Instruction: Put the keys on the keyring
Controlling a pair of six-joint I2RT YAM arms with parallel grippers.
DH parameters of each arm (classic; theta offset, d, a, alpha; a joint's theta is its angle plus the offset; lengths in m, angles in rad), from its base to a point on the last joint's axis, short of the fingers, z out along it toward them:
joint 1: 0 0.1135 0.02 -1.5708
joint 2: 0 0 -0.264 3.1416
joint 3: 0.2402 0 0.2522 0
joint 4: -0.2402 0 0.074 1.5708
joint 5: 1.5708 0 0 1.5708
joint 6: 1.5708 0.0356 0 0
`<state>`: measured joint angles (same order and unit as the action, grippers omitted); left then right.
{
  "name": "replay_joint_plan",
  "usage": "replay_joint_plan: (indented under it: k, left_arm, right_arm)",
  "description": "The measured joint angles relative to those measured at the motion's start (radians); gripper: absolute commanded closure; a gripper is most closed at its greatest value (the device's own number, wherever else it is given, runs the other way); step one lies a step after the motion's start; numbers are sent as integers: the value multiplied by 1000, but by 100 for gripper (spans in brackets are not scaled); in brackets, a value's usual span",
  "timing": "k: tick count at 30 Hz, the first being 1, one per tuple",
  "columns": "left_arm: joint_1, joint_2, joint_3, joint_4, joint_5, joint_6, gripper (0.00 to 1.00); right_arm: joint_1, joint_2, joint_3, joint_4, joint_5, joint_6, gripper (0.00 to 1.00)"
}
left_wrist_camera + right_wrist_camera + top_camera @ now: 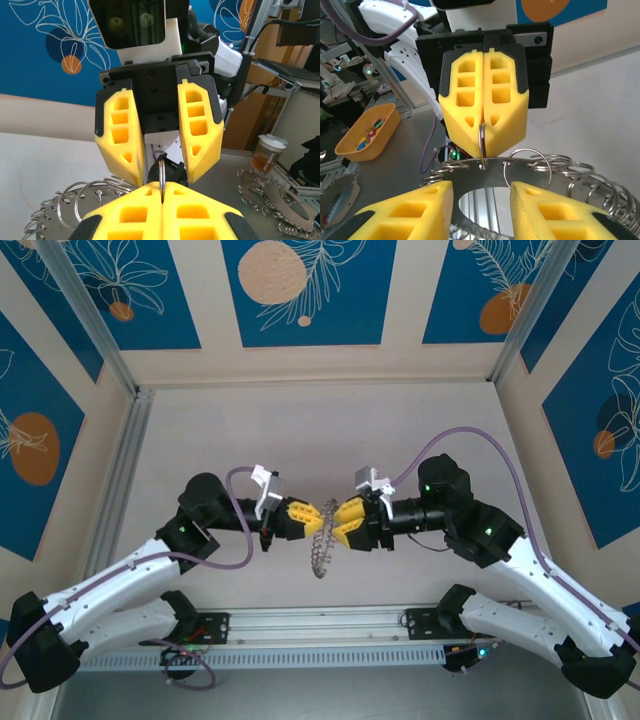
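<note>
Aluminium rail (320,625) at the near edge, both arm bases bolted by it. The arms reach in and meet mid-surface (320,430).

Left tool (308,518): fingers pressed together, pinching one thin wire loop that sits on the rim of the keyring (320,545). The left wrist view shows that loop edge-on, sticking up out of the closed yellow tips.

Right tool (342,518): fingers spread, facing the left tool head-on, tips either side of the pinched loop and not touching it.

The keyring hangs between and below the two tools, above the surface. In the right wrist view it is a flat metal band (485,172) with a round hole. The keys (580,175) fringe its rim as small wire loops.

Further out:
- orange tray (367,132) holding small coloured bits
- lidded cup (267,152) of brown drink
- more fringed metal rings (265,192) lying flat near the cup

A purple cable (470,435) arcs over the right arm. A blue floral wall (300,290) stands at the back.
</note>
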<state>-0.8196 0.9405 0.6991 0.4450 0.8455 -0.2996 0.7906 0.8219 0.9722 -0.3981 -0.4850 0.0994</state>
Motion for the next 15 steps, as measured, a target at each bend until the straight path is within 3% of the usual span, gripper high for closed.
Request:
replay_joint_plan:
  k: [8, 13, 15]
  left_arm:
    - [0, 12, -10, 49, 4, -32, 100]
    - [2, 11, -15, 48, 7, -32, 100]
    - [5, 12, -16, 49, 16, -31, 100]
  right_arm:
    - [1, 34, -19, 111, -33, 34, 73]
    - [2, 54, -19, 132, -55, 39, 98]
    - [4, 54, -18, 126, -52, 37, 100]
